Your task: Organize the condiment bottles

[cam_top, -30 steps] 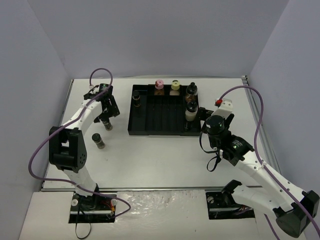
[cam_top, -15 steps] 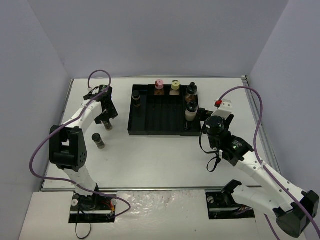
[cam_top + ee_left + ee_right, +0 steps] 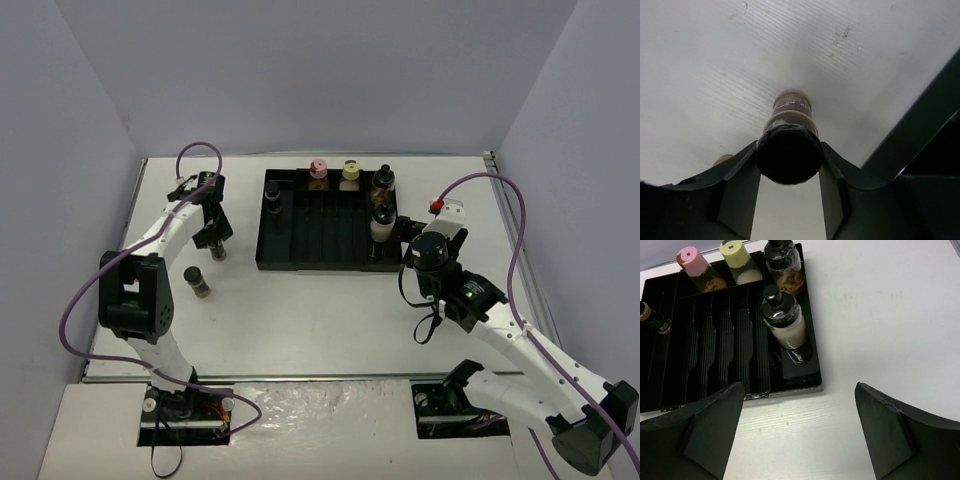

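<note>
My left gripper (image 3: 213, 238) is shut on the black cap of a small dark-filled bottle (image 3: 217, 251) left of the black ribbed tray (image 3: 300, 262). In the left wrist view its fingers (image 3: 837, 162) clamp the cap of that bottle (image 3: 792, 107), which hangs upright over the table. A second dark bottle (image 3: 197, 282) stands on the table nearer me. In the tray stand a pink-capped bottle (image 3: 692, 260), a yellow-capped bottle (image 3: 737, 255), two black-capped bottles (image 3: 782, 267) (image 3: 784, 320) and a small bottle (image 3: 652, 317) at its left. My right gripper (image 3: 800, 435) is open and empty, just off the tray's near right corner.
The tray's edge (image 3: 920, 130) is close on the right in the left wrist view. Grey walls enclose the white table (image 3: 320, 320) on three sides. A purple cable (image 3: 490, 185) loops over the right arm.
</note>
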You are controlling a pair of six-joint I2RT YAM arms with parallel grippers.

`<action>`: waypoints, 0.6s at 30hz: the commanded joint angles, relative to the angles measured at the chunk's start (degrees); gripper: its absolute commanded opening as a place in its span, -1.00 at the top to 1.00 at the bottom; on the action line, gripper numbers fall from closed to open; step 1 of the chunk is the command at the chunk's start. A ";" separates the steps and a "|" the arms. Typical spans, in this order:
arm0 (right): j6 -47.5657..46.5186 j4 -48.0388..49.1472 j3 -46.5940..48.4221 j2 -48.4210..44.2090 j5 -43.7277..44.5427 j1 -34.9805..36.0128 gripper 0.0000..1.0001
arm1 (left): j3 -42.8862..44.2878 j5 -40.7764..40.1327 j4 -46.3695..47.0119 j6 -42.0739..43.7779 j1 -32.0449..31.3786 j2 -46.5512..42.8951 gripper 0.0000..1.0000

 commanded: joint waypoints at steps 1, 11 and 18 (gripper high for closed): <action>0.72 3.67 0.23 -0.13 1.47 0.54 -0.79 | 6.59 -0.69 -0.07 1.70 -0.48 -5.54 1.00; 0.56 3.67 1.29 0.59 1.83 0.62 -0.78 | 34.55 -2.21 -11.01 8.54 -9.36 2.04 1.00; 0.46 3.62 1.46 0.80 2.33 0.56 -0.79 | 46.71 -3.07 -16.06 11.30 -14.16 11.42 1.00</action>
